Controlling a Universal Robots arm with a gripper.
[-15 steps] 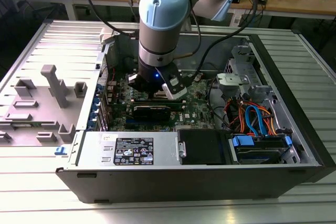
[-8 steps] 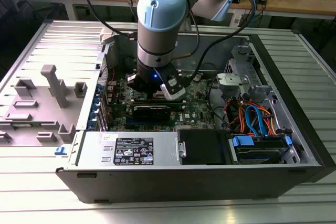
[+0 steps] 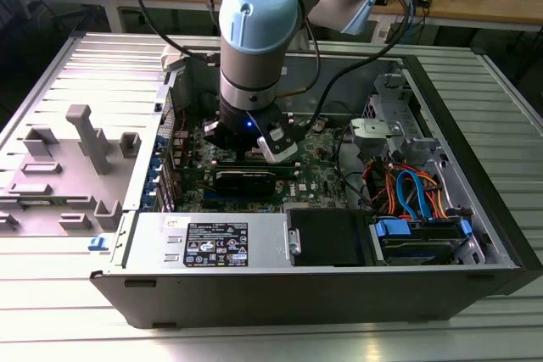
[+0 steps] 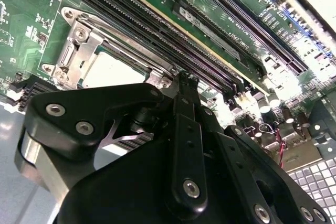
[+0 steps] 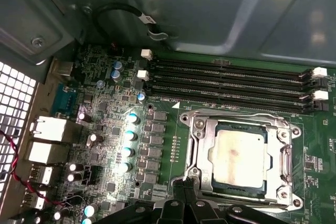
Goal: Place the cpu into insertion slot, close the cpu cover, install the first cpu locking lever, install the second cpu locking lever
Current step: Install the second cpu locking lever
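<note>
The cpu [image 5: 237,157] sits flat inside the insertion slot [image 5: 195,129], dull metal top facing up and away from the board. Being square, it has no clear long axis; its edges run parallel to the slot's rim and to the black memory slots [image 5: 226,80] beside it. The cpu cover [image 5: 286,163] lies down over it as a silvery frame, the chip's top showing through the square window. In the second wrist view the cpu [image 4: 107,69] appears pale and flat within the same frame [image 4: 79,51].

The pincer [image 5: 184,192] hangs just beside the slot's rim, at a corner next to the memory slots, low over the green motherboard [image 5: 105,119]. Its black fingers [image 4: 186,129] appear pressed together into one narrow tip in the second wrist view, with nothing between them. No contact with the cover or rim can be confirmed.

In the exterior view the pincer [image 3: 250,143] reaches down into an open computer case [image 3: 339,290] lying on its side. Orange and blue cables [image 3: 411,188] bundle at the exterior view's right of the pincer. The case rests on a ribbed metal table [image 3: 51,328], with grey plastic fixtures [image 3: 85,137] at the exterior view's left. A wooden bench [image 3: 475,2] with scattered parts stands behind.
</note>
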